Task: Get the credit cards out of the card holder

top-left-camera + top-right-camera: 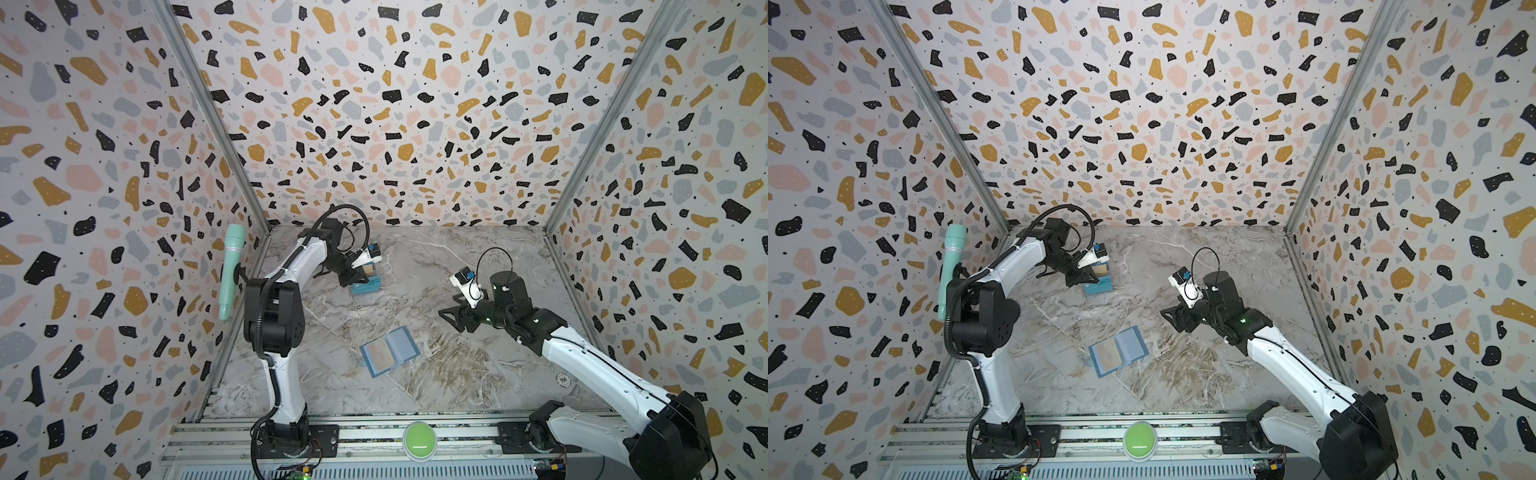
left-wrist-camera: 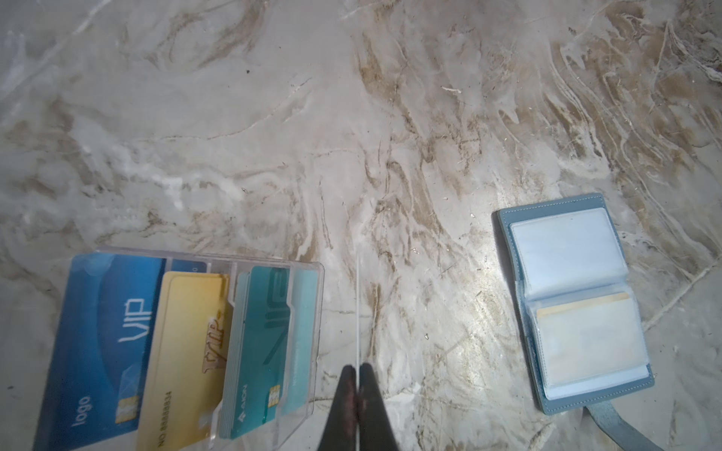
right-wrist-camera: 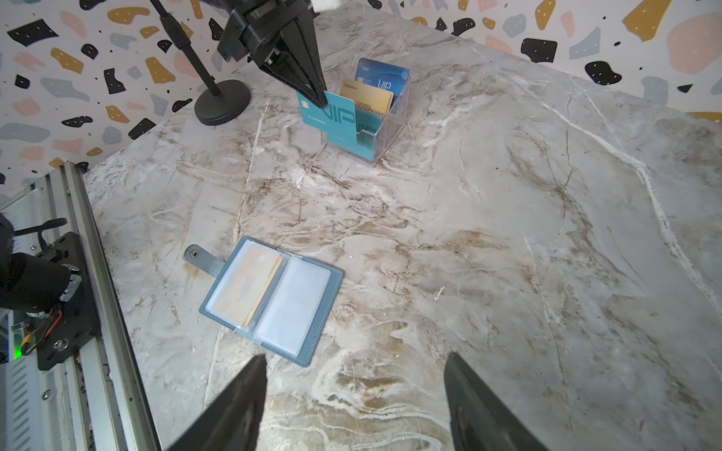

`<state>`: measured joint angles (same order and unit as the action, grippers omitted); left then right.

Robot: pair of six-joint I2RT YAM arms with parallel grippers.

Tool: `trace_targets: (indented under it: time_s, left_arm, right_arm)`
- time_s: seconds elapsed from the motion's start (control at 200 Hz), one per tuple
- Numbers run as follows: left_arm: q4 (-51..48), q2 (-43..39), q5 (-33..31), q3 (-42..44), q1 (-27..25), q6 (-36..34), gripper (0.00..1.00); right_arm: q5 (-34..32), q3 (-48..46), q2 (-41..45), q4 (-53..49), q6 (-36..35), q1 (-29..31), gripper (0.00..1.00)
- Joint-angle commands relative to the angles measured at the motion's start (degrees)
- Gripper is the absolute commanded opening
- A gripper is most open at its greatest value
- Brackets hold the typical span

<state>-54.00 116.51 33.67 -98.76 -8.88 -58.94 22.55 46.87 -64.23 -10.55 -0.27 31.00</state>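
Observation:
The slate-blue card holder (image 1: 390,351) (image 1: 1118,351) lies open and flat mid-table. A golden credit card (image 3: 250,289) shows through one clear pocket; the other pocket (image 2: 566,246) looks empty. My left gripper (image 2: 357,369) (image 3: 318,99) is shut on a teal credit card (image 3: 332,113). It holds the card upright just beside the clear tiered rack (image 3: 385,129). In the left wrist view that card shows only as a thin edge (image 2: 358,304). My right gripper (image 3: 355,363) (image 1: 446,309) hangs open above the table near the holder, with nothing between its fingers.
The rack (image 2: 304,281) holds a blue card (image 2: 105,324), a golden card (image 2: 187,343) and teal cards (image 2: 258,343). A mint microphone (image 1: 230,270) on a black stand (image 3: 222,101) is at the back left. A green button (image 1: 419,440) sits on the front rail.

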Motion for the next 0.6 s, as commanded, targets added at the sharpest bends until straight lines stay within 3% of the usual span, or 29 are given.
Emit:
trace_targets:
  time_s: [0.0, 0.591]
  left_arm:
    - [-0.2, 1.5, -0.6, -3.7, 0.2, -1.0, 0.00]
    - [-0.7, 8.1, 2.5, -9.1, 2.7, -5.3, 0.00]
  right_arm:
    - [0.1, 0.0, 1.0, 0.8, 0.3, -0.1, 0.72]
    - [-0.1, -0.9, 1.4, 1.5, 0.3, -0.2, 0.72]
